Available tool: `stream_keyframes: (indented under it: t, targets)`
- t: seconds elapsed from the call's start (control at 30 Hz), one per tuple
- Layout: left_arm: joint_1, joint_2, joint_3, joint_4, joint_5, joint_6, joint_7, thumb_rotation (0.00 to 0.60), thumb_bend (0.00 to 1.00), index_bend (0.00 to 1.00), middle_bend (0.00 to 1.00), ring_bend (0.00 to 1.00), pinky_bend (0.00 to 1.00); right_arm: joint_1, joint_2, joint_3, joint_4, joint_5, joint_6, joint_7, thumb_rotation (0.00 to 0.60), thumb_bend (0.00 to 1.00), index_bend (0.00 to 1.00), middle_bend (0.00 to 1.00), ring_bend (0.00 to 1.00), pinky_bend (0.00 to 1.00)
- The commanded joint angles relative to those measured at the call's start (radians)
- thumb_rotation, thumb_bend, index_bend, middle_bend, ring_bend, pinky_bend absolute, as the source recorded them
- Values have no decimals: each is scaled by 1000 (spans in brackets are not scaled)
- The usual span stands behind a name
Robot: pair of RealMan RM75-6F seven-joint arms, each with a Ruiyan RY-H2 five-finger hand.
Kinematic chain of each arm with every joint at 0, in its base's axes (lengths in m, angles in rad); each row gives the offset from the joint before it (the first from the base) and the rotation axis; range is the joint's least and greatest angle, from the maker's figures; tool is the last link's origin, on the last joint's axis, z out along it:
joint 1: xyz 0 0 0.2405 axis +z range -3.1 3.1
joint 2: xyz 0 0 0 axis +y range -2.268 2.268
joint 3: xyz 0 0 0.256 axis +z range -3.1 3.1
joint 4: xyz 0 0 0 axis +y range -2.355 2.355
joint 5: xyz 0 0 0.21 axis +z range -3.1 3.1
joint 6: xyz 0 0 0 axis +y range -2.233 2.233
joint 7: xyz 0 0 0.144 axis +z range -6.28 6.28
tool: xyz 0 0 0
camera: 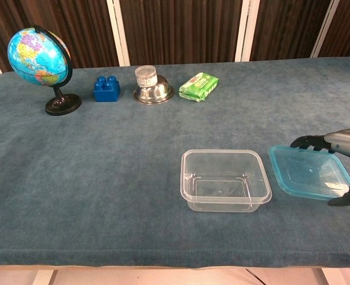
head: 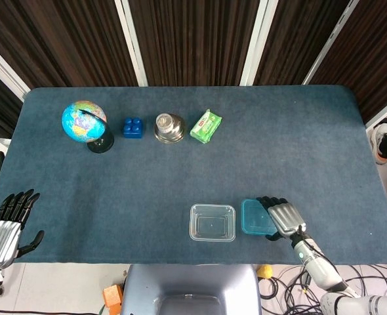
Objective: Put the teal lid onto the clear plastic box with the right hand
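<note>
Head view showed the right robot hand (head: 283,218) low at the near edge of the counter (head: 279,144), palm down, its forearm reaching in from the near right corner. Its fingers lay over the far right edge of the teal lid (head: 257,217) while the thumb (camera: 347,196) curled under the near edge, so the lid was pinched and tilted slightly, just right of the clear plastic box (head: 212,222) and almost touching its rim. The box sat open and upright on the blue cloth. At the near left corner, the left robot hand (head: 6,226) rested with fingers spread and straight, holding nothing, well apart from the box.
</note>
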Motion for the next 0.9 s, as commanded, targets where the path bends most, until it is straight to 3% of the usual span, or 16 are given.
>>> stream_keyframes:
  t: [0.03, 0.23, 0.43, 0.63, 0.9]
  targets:
    - [-1, -1, -1, 0, -2, -2, 1, 600, 329, 0, 33, 10, 9, -5, 37, 10, -39, -40, -2, 46, 600, 101, 929, 630, 474, 362]
    - [-3, -2, -2, -1, -5, -7, 7, 600, 330, 0, 33, 10, 8, 4, 118, 37, -171, -71, -4, 80, 600, 101, 929, 630, 474, 362]
    - [-6, -6, 0, -3, -1, -12, 16, 600, 328, 0, 33, 10, 9, 47, 147, 91, -337, 33, -35, 64, 600, 101, 929, 630, 474, 361]
    - [-8, -6, 1, -4, -1, -17, 19, 600, 329, 0, 33, 11, 8, 119, 76, 122, -418, 227, 8, -88, 600, 101, 929, 630, 474, 356]
    - [-5, 0, 2, -3, 2, -9, 4, 600, 329, 0, 34, 10, 9, 231, -69, 150, -465, 454, 184, -337, 600, 101, 928, 630, 474, 353]
